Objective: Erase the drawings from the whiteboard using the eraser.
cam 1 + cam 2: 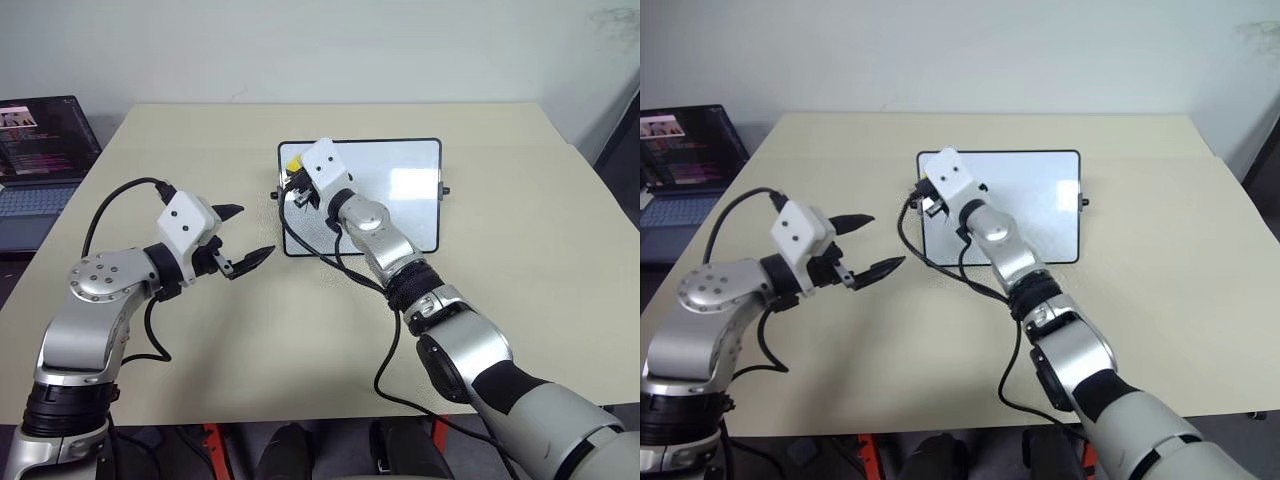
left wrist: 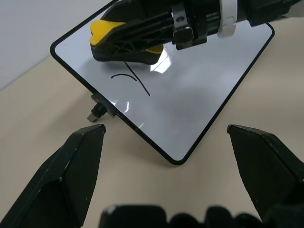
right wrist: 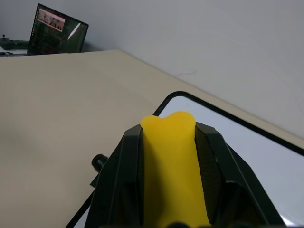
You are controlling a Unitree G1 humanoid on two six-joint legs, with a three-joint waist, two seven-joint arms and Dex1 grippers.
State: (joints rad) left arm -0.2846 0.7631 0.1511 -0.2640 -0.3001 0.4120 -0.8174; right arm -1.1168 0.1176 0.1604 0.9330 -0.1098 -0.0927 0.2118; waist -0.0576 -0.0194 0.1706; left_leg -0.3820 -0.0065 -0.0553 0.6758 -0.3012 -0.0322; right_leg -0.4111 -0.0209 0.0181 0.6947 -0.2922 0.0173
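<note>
So the eraser (image 2: pixel 124 42) is pinched between the fingers of the right gripper (image 1: pixel 296 178), jaws clamped tight on its yellow sides, and it's held over the far left corner of the whiteboard (image 1: pixel 400 200). The board itself is lying flat on the tan table (image 1: pixel 520 290), a bit past the middle, with its little black knobs (image 2: pixel 97 113) poking out of the left and right edges.

Progress-wise: one thin black squiggle (image 2: pixel 132 80) can be seen just beside the eraser in the left wrist view, so that one isn't wiped yet. The rest of the white surface looks bare, so most of the job is probably done already, though a mark hidden under the eraser can't be ruled out. What's left is a pass over that last scribble, by the look of it.

The left gripper (image 1: pixel 245 240) is parked near the board's left edge, jaws spread wide, nothing held. A laptop (image 1: pixel 35 160) is sitting off at the table's far left.
</note>
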